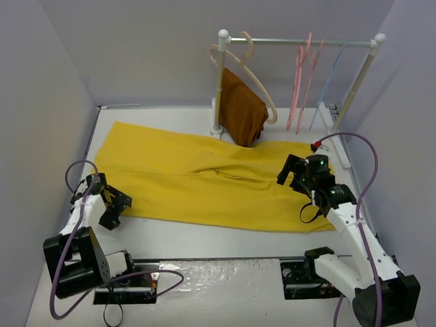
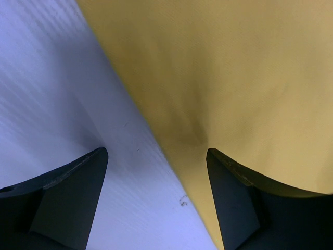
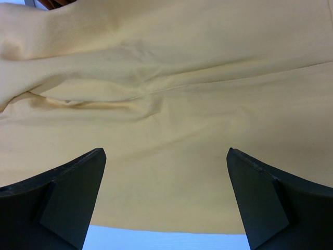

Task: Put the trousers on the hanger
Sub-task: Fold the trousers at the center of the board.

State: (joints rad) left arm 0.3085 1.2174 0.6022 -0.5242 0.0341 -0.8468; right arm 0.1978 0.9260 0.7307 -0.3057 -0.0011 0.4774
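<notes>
The yellow trousers point(image 1: 204, 180) lie spread flat across the table, legs running to the left. My left gripper point(image 1: 118, 210) is low at their near-left edge. In the left wrist view it point(image 2: 156, 151) is open and straddles that edge, with one fingertip point(image 2: 229, 172) over the trousers point(image 2: 234, 78) and the other over bare table. My right gripper point(image 1: 291, 173) hovers over the right part of the cloth. It point(image 3: 166, 151) is open with nothing in it, and the trousers point(image 3: 171, 104) fill the view below. The pink hanger point(image 1: 299, 82) hangs on the rail at the back right.
A white rack point(image 1: 219, 82) stands at the back. It carries a thick beige hanger point(image 1: 253, 75) with a rust-brown cloth point(image 1: 242, 112), a second pink hanger point(image 1: 310, 85) and a light blue hanger point(image 1: 329, 88). Grey walls close in both sides.
</notes>
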